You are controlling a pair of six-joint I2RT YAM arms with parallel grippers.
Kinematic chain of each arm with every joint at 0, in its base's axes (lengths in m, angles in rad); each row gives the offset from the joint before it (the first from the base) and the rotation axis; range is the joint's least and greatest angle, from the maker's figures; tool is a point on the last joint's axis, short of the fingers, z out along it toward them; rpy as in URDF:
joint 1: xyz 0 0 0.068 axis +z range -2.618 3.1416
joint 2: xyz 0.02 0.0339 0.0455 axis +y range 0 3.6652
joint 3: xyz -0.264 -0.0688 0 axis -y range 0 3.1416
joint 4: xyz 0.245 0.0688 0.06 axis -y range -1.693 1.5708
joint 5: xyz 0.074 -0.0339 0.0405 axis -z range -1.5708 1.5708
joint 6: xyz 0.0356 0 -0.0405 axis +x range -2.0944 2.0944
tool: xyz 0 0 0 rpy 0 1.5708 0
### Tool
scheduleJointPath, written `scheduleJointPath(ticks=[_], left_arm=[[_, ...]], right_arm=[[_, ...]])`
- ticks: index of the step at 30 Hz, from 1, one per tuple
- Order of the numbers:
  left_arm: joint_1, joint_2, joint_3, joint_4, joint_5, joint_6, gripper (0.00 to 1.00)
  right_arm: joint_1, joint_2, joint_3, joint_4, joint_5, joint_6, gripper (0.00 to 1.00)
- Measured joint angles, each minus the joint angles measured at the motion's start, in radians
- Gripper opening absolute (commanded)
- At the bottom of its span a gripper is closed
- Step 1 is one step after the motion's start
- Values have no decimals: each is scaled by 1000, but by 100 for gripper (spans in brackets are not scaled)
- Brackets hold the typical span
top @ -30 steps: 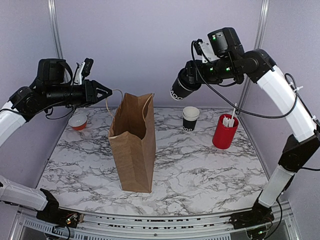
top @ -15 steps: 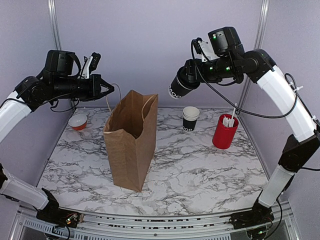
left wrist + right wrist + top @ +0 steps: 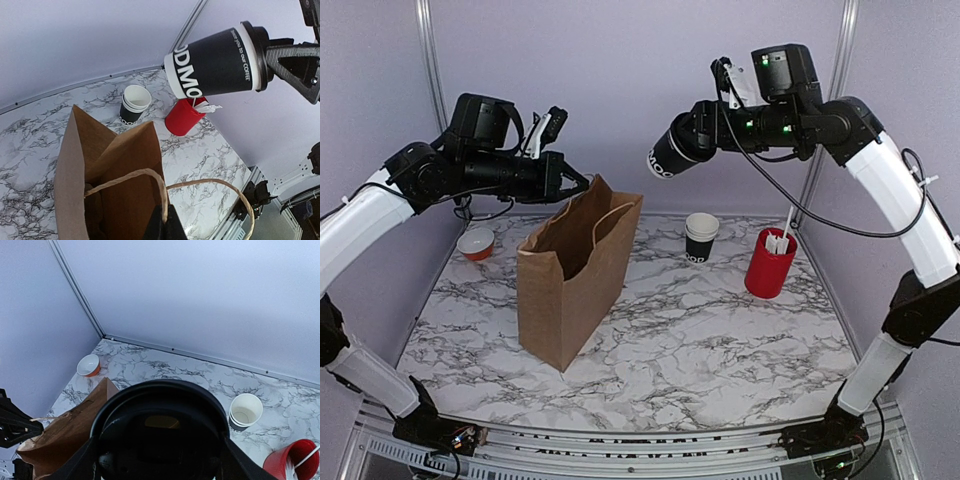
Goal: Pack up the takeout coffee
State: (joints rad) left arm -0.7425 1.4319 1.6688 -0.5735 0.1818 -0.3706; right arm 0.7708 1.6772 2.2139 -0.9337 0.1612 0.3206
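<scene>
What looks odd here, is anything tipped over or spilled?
The brown paper bag leans askew, its handle pinched by the left fingers. The lidded coffee cup lies sideways in mid-air, held by the right fingers. No spill shows.

takeout coffee (image 3: 215, 62): matt black paper, white print; lid (image 3: 159, 432): black plastic, slight sheen | bag (image 3: 565, 285): brown kraft paper, matt, creased; bag handle (image 3: 145, 171): twisted paper cord, rough | desk (image 3: 720, 330): marble-patterned, smooth, faint gloss | red cup (image 3: 769, 265): smooth, satin | stacked cups (image 3: 701, 238): matt black paper, white inside
</scene>
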Motion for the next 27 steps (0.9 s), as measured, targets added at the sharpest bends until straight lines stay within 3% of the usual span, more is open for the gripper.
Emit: scheduleJointPath(ticks=[12,27], left_arm=[[-54,11,0,103,-54,-137,0],[-148,50,-19,255,-163,-278,0]], right_arm=[[24,-90,-89,92,-127,19,64],[45,-185,-242,69,-195,84,63]])
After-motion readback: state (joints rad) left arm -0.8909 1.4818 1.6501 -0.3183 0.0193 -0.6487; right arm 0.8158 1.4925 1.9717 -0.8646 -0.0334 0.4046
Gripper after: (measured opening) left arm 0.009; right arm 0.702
